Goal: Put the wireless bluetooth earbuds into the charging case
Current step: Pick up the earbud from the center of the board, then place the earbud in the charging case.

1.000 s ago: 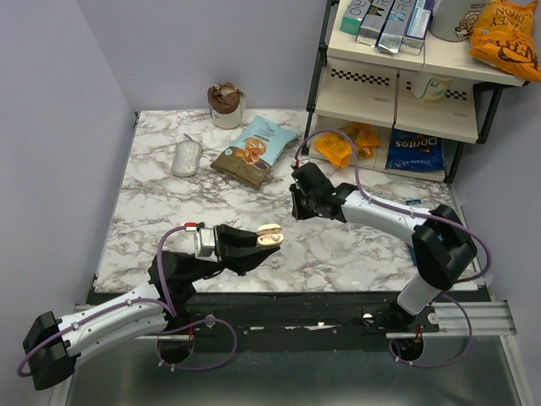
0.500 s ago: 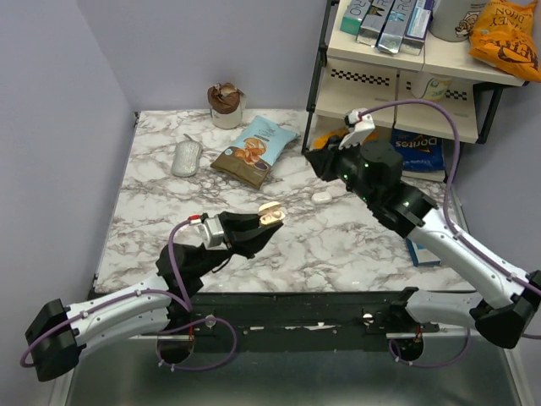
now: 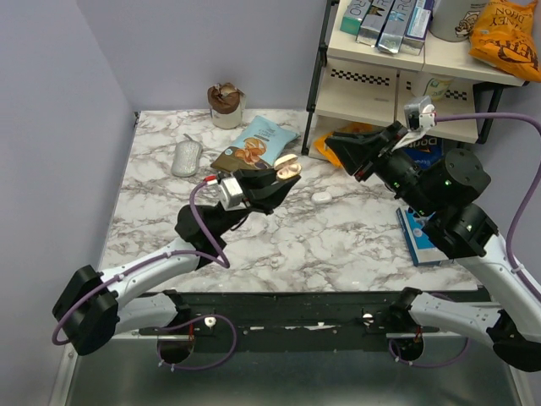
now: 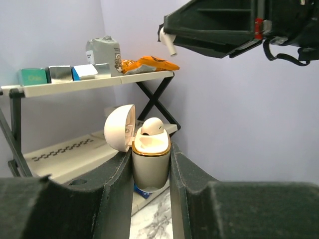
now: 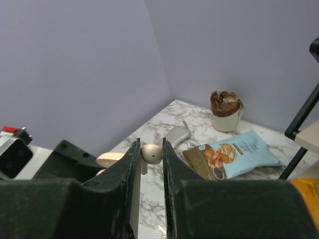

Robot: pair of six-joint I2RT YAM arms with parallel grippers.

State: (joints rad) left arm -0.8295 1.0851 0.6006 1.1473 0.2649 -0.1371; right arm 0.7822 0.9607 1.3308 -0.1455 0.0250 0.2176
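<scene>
My left gripper (image 3: 283, 173) is shut on the charging case (image 3: 287, 167), a cream case with a gold rim, and holds it upright in the air with its lid open. In the left wrist view the case (image 4: 149, 167) sits between the fingers, and one earbud (image 4: 150, 126) is seated in it. My right gripper (image 3: 331, 142) is shut on the other earbud (image 5: 152, 153), whose stem points down. It hangs in the air just right of the case, apart from it. The left wrist view shows this gripper (image 4: 167, 31) above the case, with the earbud (image 4: 169, 45) at its tip.
A small white object (image 3: 321, 196) lies on the marble table (image 3: 152, 211) below the grippers. A grey mouse-like object (image 3: 186, 158), a blue snack bag (image 3: 255, 150) and a cup (image 3: 226, 103) are at the back. A shelf rack (image 3: 397, 85) stands at the right, a blue box (image 3: 414, 230) beside it.
Both arms have risen. The left gripper carried the open case up and away toward the table's middle. The right gripper lifted off the table with the earbud and swung to face the case.
</scene>
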